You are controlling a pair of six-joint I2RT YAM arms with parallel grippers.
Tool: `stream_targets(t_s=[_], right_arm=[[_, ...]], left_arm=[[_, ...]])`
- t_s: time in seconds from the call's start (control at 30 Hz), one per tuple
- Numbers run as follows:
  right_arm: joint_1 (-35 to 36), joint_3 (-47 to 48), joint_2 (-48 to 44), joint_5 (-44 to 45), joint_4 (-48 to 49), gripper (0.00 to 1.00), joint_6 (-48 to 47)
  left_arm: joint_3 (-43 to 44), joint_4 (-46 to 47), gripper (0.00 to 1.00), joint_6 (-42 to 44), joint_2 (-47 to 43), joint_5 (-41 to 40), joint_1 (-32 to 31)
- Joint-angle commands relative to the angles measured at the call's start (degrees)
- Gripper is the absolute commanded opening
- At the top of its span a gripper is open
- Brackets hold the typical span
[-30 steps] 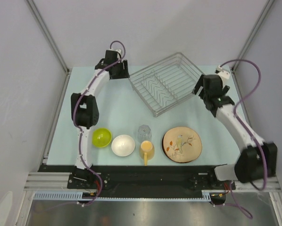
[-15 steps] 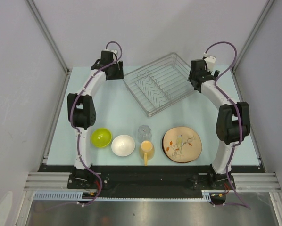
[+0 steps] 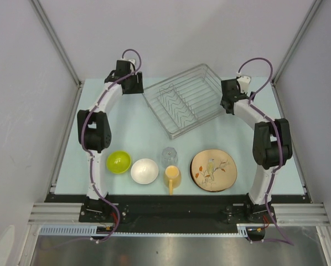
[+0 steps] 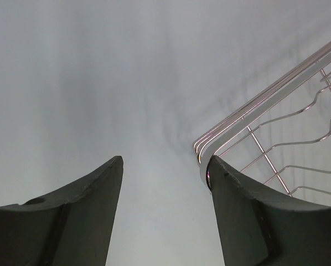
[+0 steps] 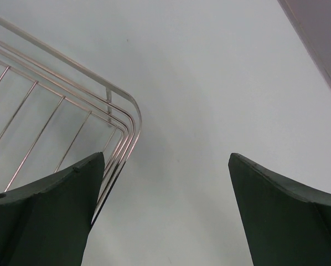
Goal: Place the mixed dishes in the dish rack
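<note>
Up at 12 o'clock on the table (image 3: 133, 133): the dish rack (image 3: 183, 101), set askew. At its 9 o'clock corner, the left gripper (image 4: 164, 166), fingers partly parted, gripping nothing, wire rim just beside one fingertip. Over at its 3 o'clock corner, the right gripper (image 5: 165, 158), spread wide, likewise holding nothing, rim close by one finger. Down at 6 o'clock, just a little apart from the rack, a row: lime-green bowl (image 3: 119, 162), white bowl (image 3: 144, 170), clear glass (image 3: 169, 155) with yellow mug (image 3: 172, 176) just at its 6 o'clock, floral plate (image 3: 213, 170).
</note>
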Motion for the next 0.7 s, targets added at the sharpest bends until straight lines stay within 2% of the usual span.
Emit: stream_targets(t_s=[0.0,0.23,0.5,0.67], right_arm=[[2.48,-6.02,-6.07,2.95,-3.44,1.00,0.95],[9.33,-14.02,-14.24,1.54,-5.64,1.00,5.60],[17.25,-17.62,-15.92,-1.62,-9.51,1.00,12.46],[22.96,-17.36,-16.62,-3.20,-11.09,1.00,14.65]], left_arm=[[3.72,-3.69,0.68,2.62,-0.51,-5.27,2.40],[7.16,-3.96,0.68,2.36,1.34,-5.97,2.58],[18.22,-6.86,0.69,1.74,7.40,-5.44,2.31],[20.16,-6.24,0.72,2.88,7.32,-4.22,1.17]])
